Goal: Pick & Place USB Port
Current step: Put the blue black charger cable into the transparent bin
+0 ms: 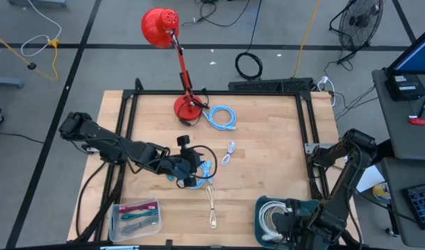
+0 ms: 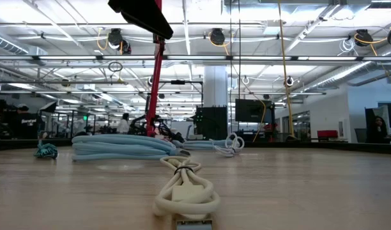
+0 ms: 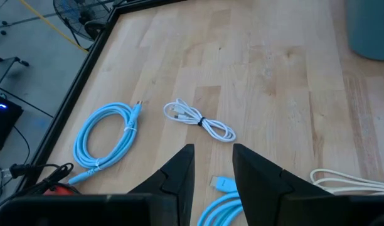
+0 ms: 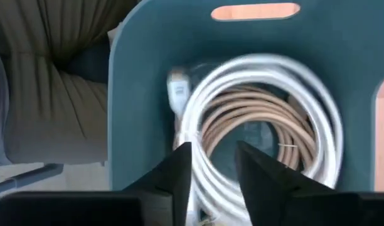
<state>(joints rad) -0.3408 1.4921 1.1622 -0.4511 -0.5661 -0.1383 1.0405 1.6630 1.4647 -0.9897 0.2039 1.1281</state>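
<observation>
Wooden surface (image 1: 268, 173) with a bunch of coiled cables, so here's my worry list, going left to right from the red lamp (image 1: 187, 105) as the landmark. Toward the front edge and left of the lamp sits a clear box (image 1: 136, 217) of odds and ends, not in play. The left gripper (image 1: 192, 170) hangs forward of the lamp base, right over a light blue cable (image 3: 220, 204), jaws slightly parted and holding nothing. Risk as I see it: that narrow gap closes on one loop or the plug only, so the coil drags or unravels. Cream cable (image 1: 212, 206) lies just beside it toward the front and could get snagged. Far right and forward of the lamp, the right gripper (image 4: 211, 157) hovers inside the teal bin (image 1: 264, 208), jaws parted, empty, over cables already dropped there.

Only the left wrist view shows the blue plug below the jaws. The low view shows the cream cable's plug end close up and part of the left gripper.
</observation>
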